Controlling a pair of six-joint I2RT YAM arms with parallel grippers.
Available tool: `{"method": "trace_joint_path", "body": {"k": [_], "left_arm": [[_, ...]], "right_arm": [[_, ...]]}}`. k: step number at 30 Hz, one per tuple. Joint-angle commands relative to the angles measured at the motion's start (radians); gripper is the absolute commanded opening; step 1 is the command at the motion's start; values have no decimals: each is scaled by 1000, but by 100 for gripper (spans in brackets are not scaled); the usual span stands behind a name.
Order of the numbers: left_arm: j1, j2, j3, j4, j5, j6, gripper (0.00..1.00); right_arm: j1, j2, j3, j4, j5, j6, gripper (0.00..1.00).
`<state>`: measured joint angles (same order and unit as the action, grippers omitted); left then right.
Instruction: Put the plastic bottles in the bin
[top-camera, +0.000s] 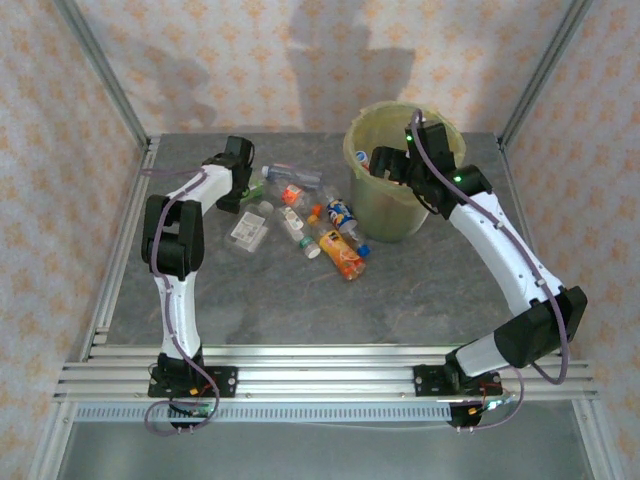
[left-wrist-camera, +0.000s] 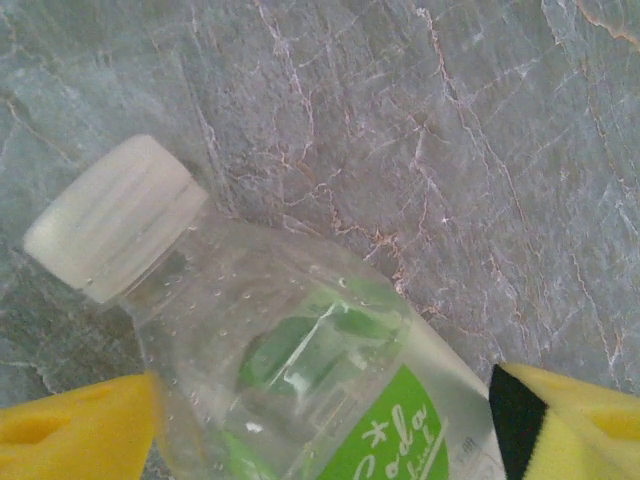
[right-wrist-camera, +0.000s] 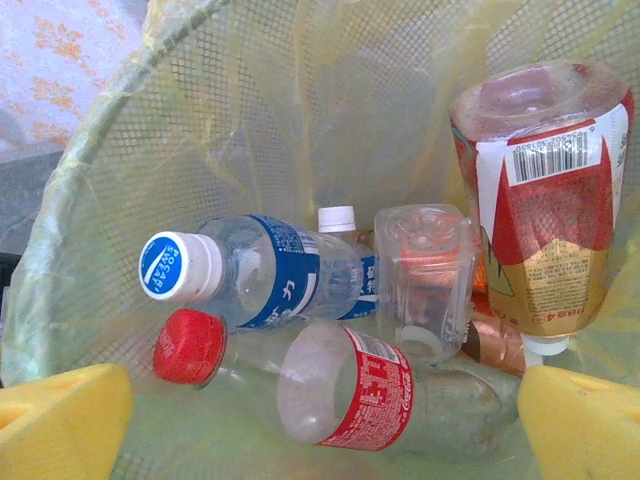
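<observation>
Left tool (left-wrist-camera: 320, 430): yellow foam pads (left-wrist-camera: 80, 430) flanking clear, droplet-beaded green-label bottle (left-wrist-camera: 300, 340), round white cap (left-wrist-camera: 115, 215), on veined grey worktop (left-wrist-camera: 450, 130); clamped or not, cannot tell. Right tool (right-wrist-camera: 320, 420): spread wide, empty, over mesh bin (right-wrist-camera: 120, 150) lined with filmy yellow-green plastic, labelled bottles (right-wrist-camera: 350, 390) inside.

White arms (top-camera: 180, 305), black joints, purple cables, yellow foam claw pads (left-wrist-camera: 80, 430)

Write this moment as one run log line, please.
left claw: straddles green-label bottle on table, grip unclear | right claw: open, empty, over bin | bin: several bottles inside
</observation>
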<state>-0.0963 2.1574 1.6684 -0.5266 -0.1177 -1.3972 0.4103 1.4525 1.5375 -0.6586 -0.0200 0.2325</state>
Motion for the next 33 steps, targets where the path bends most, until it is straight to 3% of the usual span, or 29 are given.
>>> {"method": "trace_joint_path", "body": {"k": [1,5,8,11,18,21,26,31,33], "left_arm": [[11,1,24,-52,-56,-7,77],[14,4,28,-65,-72,8,60],[19,4,34,-73,-80,23,60],[25,2,39,-72,-80,45,67],[46,29,44,-68,-41,48,99],[49,62,81,-87,-27,62,100],[49,104,103,-85,19,47,96],[49,128,129,-93,18,58,84],[49,137,148,-98,15,73,74]], "right_arm": [[11,11,38,-59,-3,9,99],[12,5,56,-66,9,4,99],[12,2,64,-69,12,0,99],[13,2,71,-72,6,-1,99],[15,2,82,-71,0,3,99],[16,1,87,-72,-1,4,99],[16,-2,93,-73,4,7,99],[16,0,96,-72,5,9,99],[18,-1,98,-72,6,9,99]]}}
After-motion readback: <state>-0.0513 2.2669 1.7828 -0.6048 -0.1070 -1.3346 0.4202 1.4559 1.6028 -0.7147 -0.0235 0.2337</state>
